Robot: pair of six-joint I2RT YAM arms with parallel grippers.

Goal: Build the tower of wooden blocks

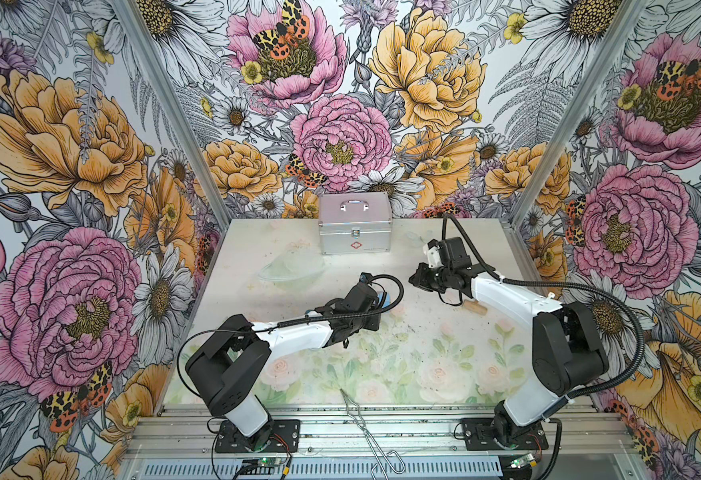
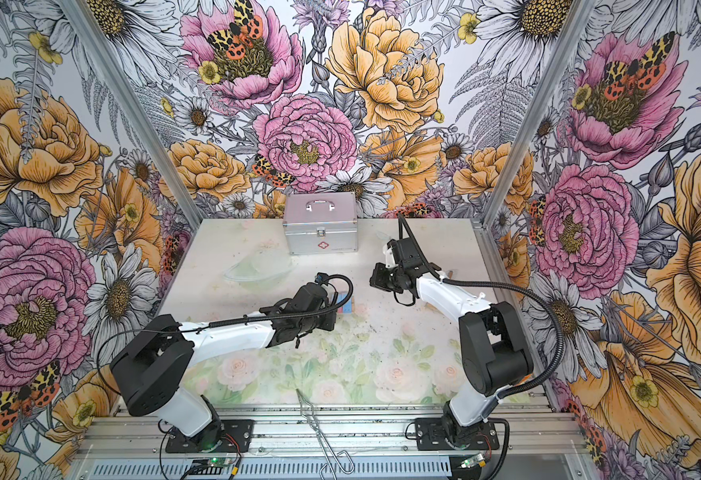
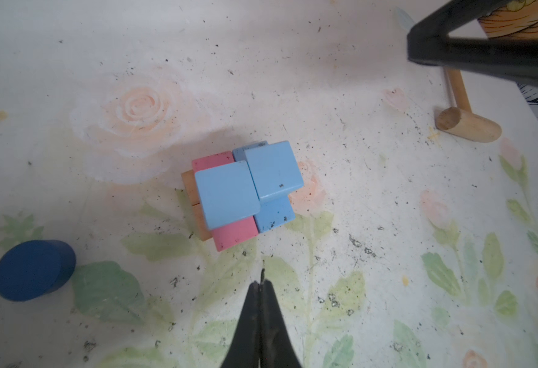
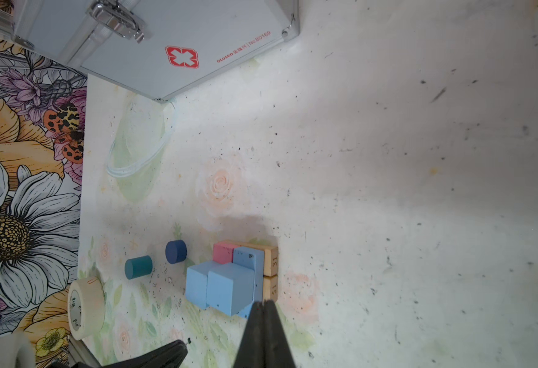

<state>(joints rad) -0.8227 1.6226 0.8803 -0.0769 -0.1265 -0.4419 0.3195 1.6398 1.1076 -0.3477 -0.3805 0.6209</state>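
The tower (image 3: 245,191) is a low stack: two light blue cubes (image 4: 229,286) side by side on a pink slab (image 3: 234,235) and a blue slab (image 3: 275,215), over two tan planks (image 4: 270,266). The left arm hides most of it in both top views, where only an edge (image 2: 345,302) shows. A dark blue cylinder (image 3: 33,270) and a teal cylinder (image 4: 138,267) rest on the table beside it. My left gripper (image 3: 262,282) is shut and empty, a short way from the stack. My right gripper (image 4: 263,304) is shut and empty, with its tips at the stack's edge.
A silver case (image 1: 355,228) stands at the back of the table, with a pale green shape printed on the tabletop in front of it to the left. A wooden mallet (image 3: 467,127) lies under the right arm. A beige tape roll (image 4: 85,307) stands near the cylinders. Metal tongs (image 1: 365,424) lie at the front edge.
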